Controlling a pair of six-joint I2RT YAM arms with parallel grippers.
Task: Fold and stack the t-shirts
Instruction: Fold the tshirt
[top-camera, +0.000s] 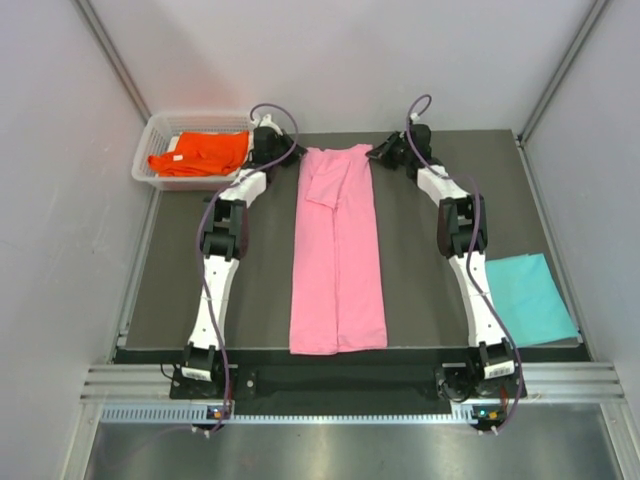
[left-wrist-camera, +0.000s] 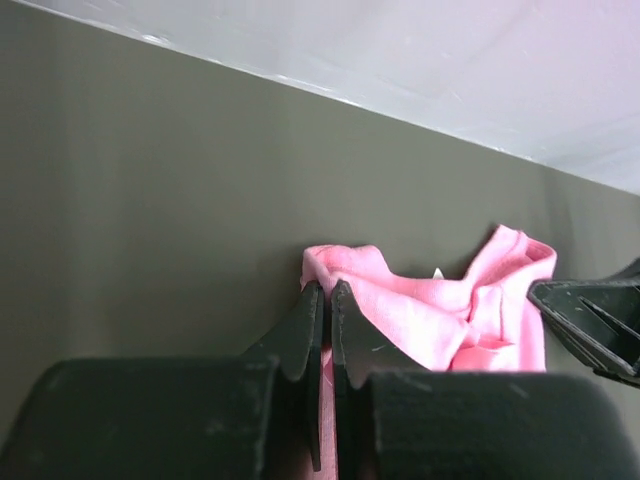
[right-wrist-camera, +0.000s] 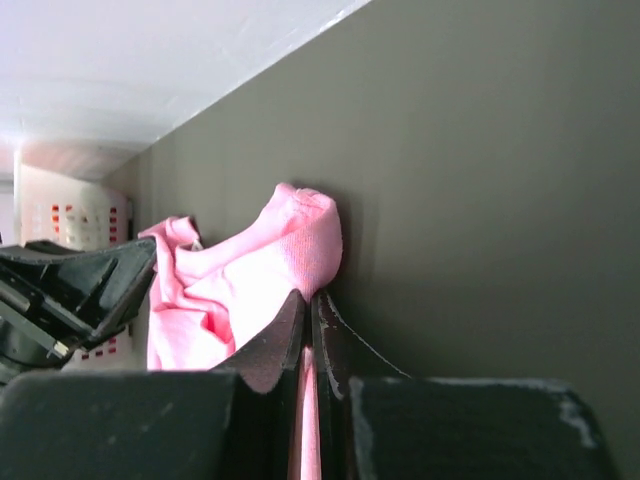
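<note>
Dark tabletop (top-camera: 180, 290) is carrying the pink shirt (top-camera: 337, 260); I'm clenching left end effector (left-wrist-camera: 327, 290) and right end effector (right-wrist-camera: 310, 298) on its far corners.

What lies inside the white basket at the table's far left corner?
An orange t-shirt lies loosely bunched in the white basket. Anything beneath the shirt, and most of the basket's floor, is covered.

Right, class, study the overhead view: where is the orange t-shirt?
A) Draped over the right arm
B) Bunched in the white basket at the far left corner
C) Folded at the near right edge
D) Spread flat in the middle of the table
B: the orange t-shirt lies crumpled inside the white basket, while the pink t-shirt fills the middle and the teal t-shirt lies flat at the near right.
</note>
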